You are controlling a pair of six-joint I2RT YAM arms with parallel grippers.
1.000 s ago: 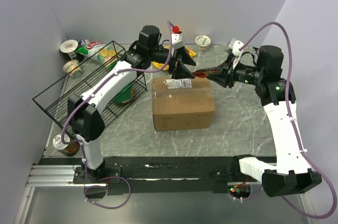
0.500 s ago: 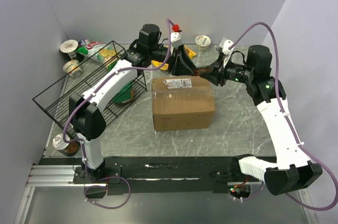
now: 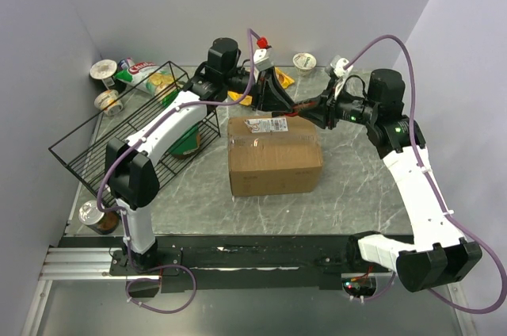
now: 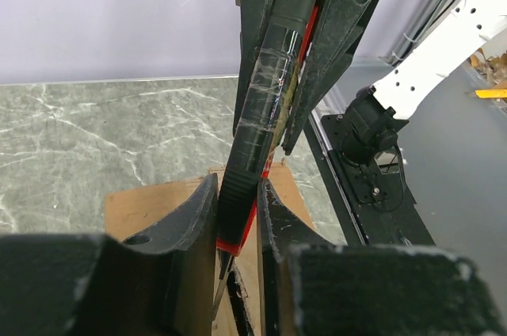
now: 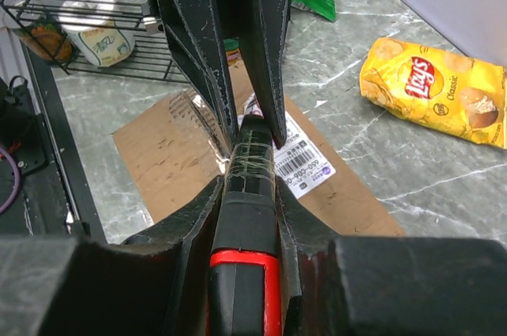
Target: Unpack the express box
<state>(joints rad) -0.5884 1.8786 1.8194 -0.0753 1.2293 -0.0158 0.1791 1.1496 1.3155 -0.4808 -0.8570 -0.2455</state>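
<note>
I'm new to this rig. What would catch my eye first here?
Above the far edge of the brown express box in mid-table, the left gripper and the right gripper each clamp the same black-and-red tool from opposite ends. A black wire basket stands left of the box, and a yellow Lay's bag lies beyond it.

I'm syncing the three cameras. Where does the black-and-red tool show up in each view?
Top external: tool just beyond the far edge of the box, centre.
Left wrist: tool runs up the centre, box lower left.
Right wrist: tool at bottom centre, box behind it.
Shared landmark: the box.
</note>
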